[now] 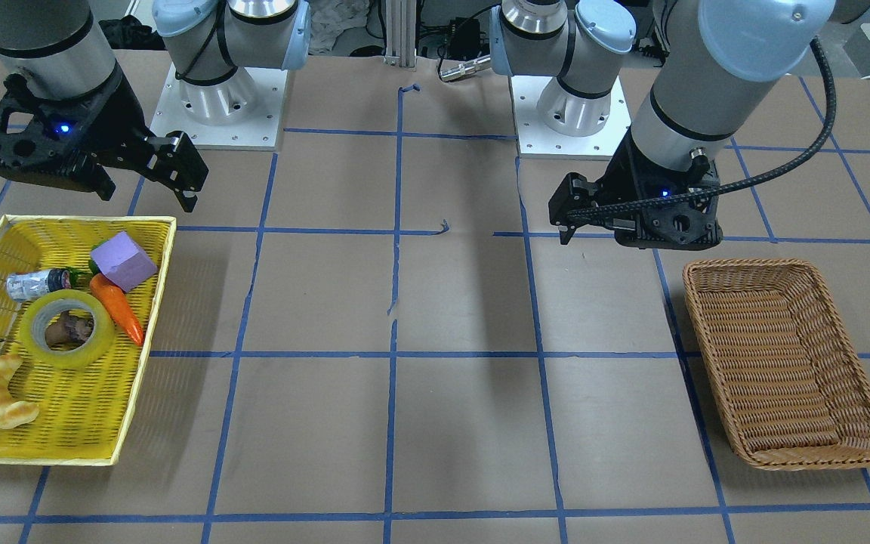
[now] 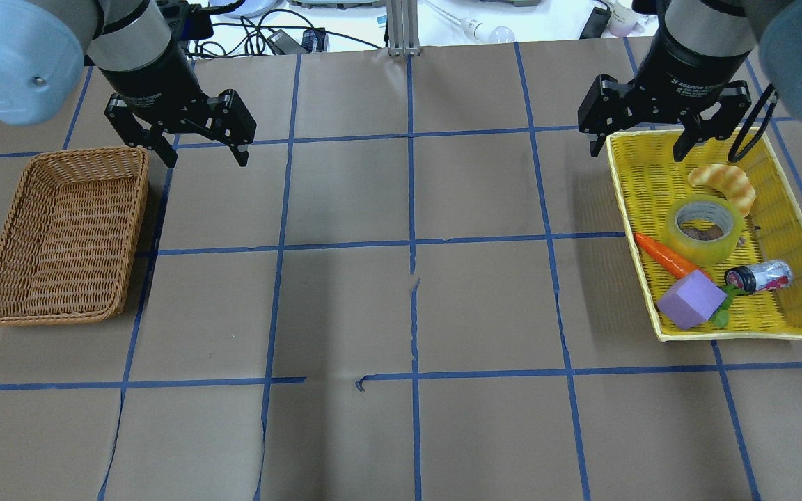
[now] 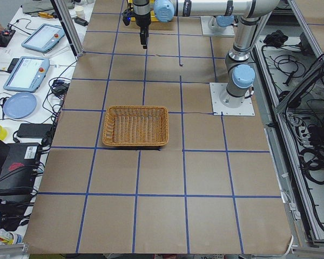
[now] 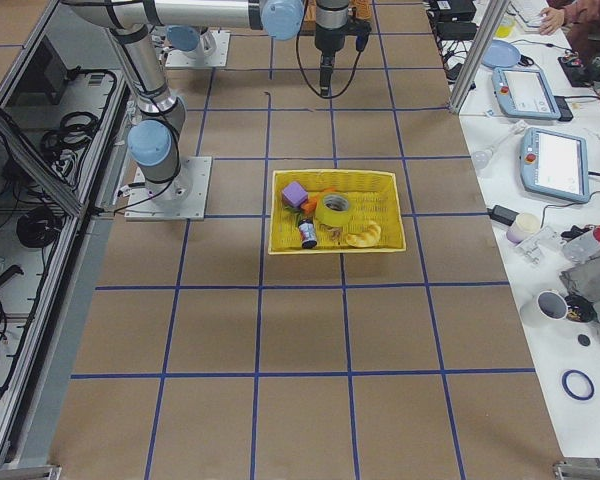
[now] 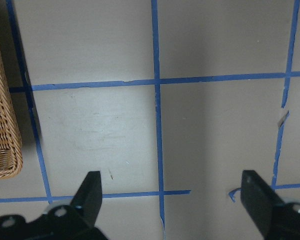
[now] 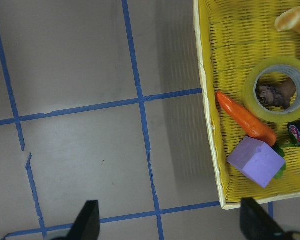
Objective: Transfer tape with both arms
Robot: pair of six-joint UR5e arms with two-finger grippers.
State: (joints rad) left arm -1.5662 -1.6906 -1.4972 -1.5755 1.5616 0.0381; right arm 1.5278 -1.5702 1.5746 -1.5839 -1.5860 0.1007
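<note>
The tape point(image 2: 704, 252) is a yellow-green ring lying flat in the yellow basket point(image 2: 742, 337). It also shows in the front view point(image 1: 33, 330), the right side view point(image 4: 332, 220) and the right wrist view point(image 6: 277, 115). A small brown thing lies inside its hole. My right gripper point(image 2: 638, 149) is open and empty. It hovers over the basket's far corner, apart from the tape; it also shows in the front view point(image 1: 148, 196) and the right wrist view point(image 6: 171, 222). My left gripper point(image 2: 205, 160) is open and empty above bare table beside the wicker basket point(image 2: 88, 153); it also shows in the front view point(image 1: 567, 227) and the left wrist view point(image 5: 172, 200).
In the yellow basket point(image 1: 87, 220), a carrot point(image 2: 665, 256) lies against the tape. A purple block point(image 2: 685, 300), a small bottle point(image 2: 763, 275) and a croissant point(image 2: 721, 182) lie around it. Nothing lies in the wicker basket point(image 1: 745, 264). Blue tape lines grid the brown table.
</note>
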